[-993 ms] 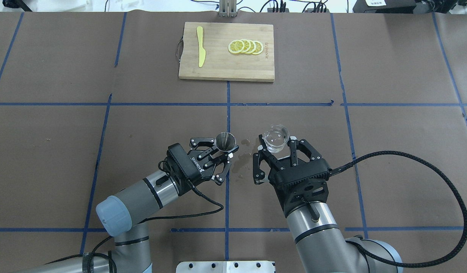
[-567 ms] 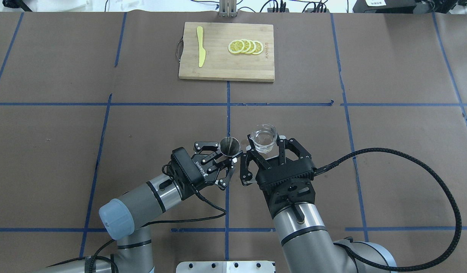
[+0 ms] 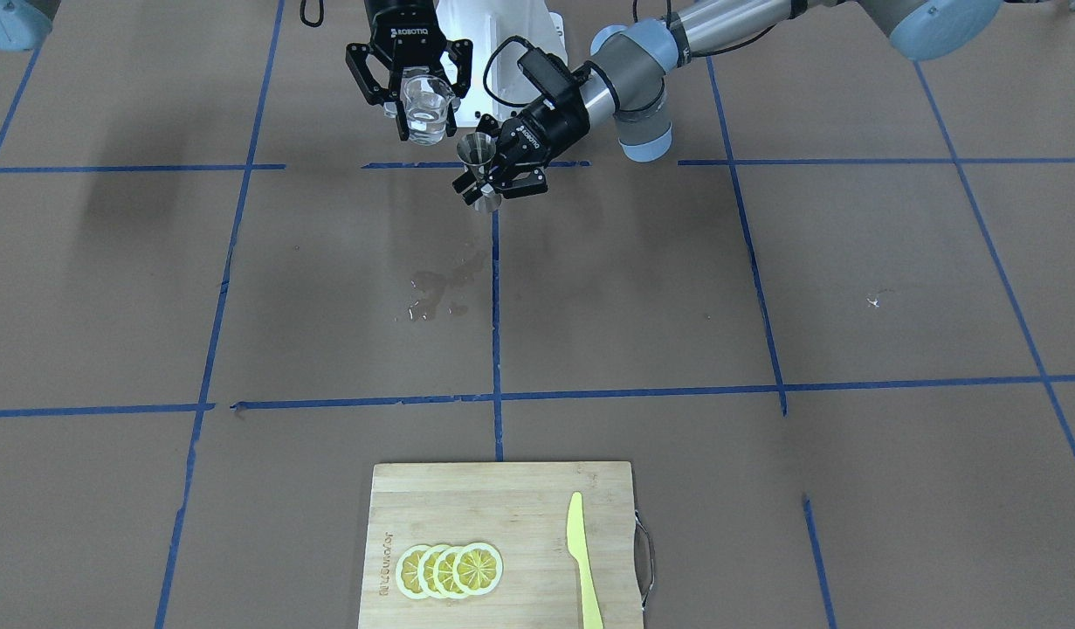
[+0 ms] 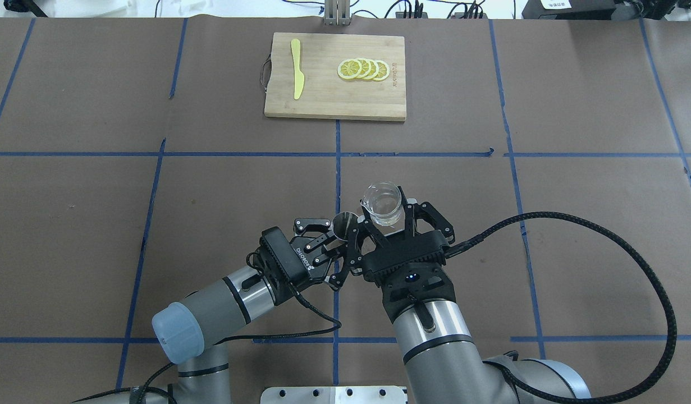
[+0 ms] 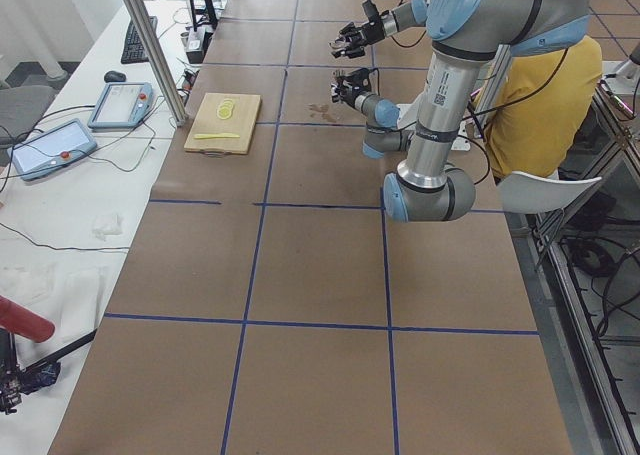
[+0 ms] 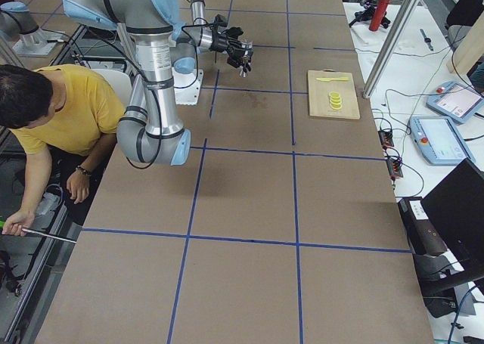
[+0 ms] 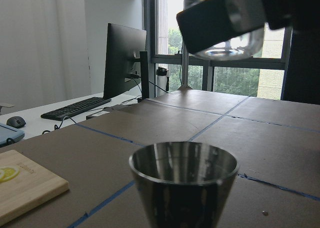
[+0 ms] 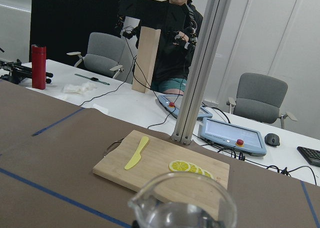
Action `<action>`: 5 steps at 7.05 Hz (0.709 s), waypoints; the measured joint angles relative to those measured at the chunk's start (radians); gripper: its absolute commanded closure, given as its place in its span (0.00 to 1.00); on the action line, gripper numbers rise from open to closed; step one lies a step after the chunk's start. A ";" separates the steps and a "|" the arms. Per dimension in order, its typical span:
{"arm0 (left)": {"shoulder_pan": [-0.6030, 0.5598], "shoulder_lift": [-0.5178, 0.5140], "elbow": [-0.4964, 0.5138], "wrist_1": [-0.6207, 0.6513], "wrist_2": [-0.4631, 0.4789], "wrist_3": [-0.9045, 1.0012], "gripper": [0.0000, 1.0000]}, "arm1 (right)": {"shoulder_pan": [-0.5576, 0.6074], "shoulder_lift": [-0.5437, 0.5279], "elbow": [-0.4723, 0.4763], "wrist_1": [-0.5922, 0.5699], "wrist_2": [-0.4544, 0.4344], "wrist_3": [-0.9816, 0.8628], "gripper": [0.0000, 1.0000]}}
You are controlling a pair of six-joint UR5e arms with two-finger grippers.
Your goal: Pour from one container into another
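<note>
The clear glass measuring cup point(image 4: 381, 203) holds clear liquid and hangs above the table, with my right gripper point(image 4: 385, 221) shut on it. Its spout faces the steel jigger point(image 4: 344, 224), which stands upright in the air with my left gripper point(image 4: 335, 242) shut on its waist. The cup point(image 3: 426, 109) sits higher than the jigger point(image 3: 478, 157) and close beside its rim. In the left wrist view the jigger's open mouth point(image 7: 184, 178) is in front and the cup's base point(image 7: 227, 42) hangs above it. The right wrist view shows the cup's rim point(image 8: 187, 208).
A wooden cutting board point(image 4: 334, 104) at the far middle carries lemon slices point(image 4: 363, 69) and a yellow knife point(image 4: 296, 76). A wet spill point(image 3: 441, 293) marks the brown paper near the centre tape line. A person in a yellow shirt point(image 6: 60, 110) sits behind the robot.
My right gripper has carried the cup left, up to the jigger. My left gripper has shifted slightly right with the jigger, so the gap between them has closed.
</note>
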 measured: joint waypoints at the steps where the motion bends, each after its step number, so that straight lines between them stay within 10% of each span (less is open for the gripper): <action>1: 0.001 -0.002 -0.001 0.000 0.000 0.000 1.00 | -0.001 0.000 0.009 -0.009 0.012 -0.019 1.00; 5: 0.003 -0.017 0.006 0.000 -0.001 0.000 1.00 | -0.002 -0.001 0.015 -0.076 0.014 -0.054 1.00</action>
